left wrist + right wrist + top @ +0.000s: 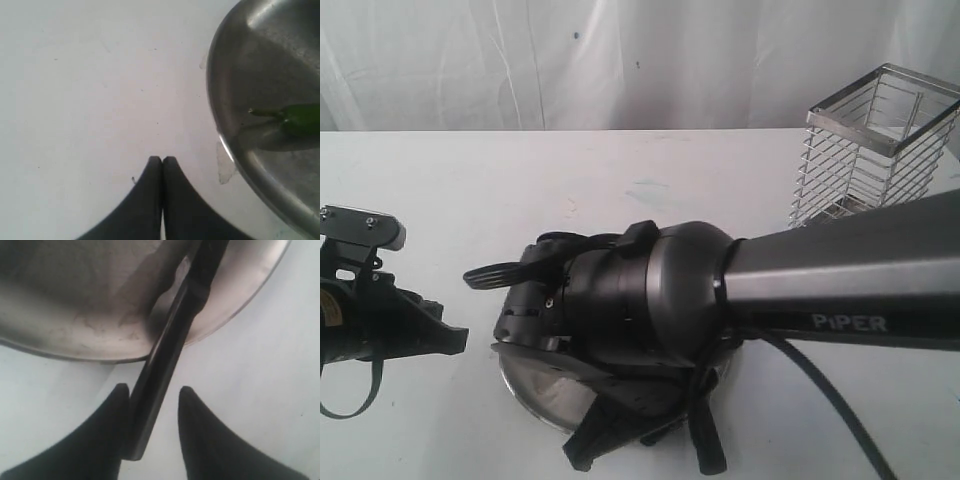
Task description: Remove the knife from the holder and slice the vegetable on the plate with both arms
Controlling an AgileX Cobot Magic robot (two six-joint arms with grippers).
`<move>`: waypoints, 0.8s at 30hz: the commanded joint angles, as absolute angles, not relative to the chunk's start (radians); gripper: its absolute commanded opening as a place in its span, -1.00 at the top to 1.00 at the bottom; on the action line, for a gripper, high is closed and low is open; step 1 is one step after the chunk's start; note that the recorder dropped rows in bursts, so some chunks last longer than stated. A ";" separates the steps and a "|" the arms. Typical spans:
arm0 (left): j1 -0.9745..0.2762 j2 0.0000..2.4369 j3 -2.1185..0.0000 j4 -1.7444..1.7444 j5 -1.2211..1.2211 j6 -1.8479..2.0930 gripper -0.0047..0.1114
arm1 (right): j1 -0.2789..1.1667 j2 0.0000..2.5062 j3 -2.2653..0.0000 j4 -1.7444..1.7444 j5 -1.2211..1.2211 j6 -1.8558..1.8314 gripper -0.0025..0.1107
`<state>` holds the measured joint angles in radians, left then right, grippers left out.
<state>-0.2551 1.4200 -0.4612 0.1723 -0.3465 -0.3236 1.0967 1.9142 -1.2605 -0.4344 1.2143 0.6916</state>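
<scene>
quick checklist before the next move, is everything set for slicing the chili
1. Knife out of holder: ok, holder looks empty.
2. Right gripper clamped on knife: not ok, a gap shows beside the handle.
3. Chili on plate: ok.
4. Left gripper steadying chili: not ok, it is shut over bare table beside the plate.
5. Blade over chili: cannot tell, blade tip is out of frame.
</scene>
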 commanded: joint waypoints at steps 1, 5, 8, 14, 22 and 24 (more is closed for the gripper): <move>-0.252 1.420 -0.453 0.166 -0.349 -0.317 0.92 | 1.097 1.920 -1.268 -0.345 1.221 0.703 0.00; -0.252 1.420 -0.451 0.166 -0.343 -0.317 0.92 | 1.097 1.959 -1.267 -0.320 1.221 0.630 -0.23; -0.252 1.420 -0.451 0.165 -0.343 -0.317 0.92 | 1.097 1.963 -1.267 -0.344 1.221 0.632 -0.23; -0.252 1.420 -0.449 0.165 -0.343 -0.317 0.92 | 1.095 1.967 -1.267 -0.424 1.221 0.698 -0.23; -0.252 1.420 -0.449 0.165 -0.336 -0.317 0.92 | 1.043 1.996 -1.267 -0.404 1.221 0.737 -0.23; -0.252 1.420 -0.449 0.165 -0.336 -0.317 0.92 | 1.035 1.996 -1.267 -0.402 1.221 0.737 -0.22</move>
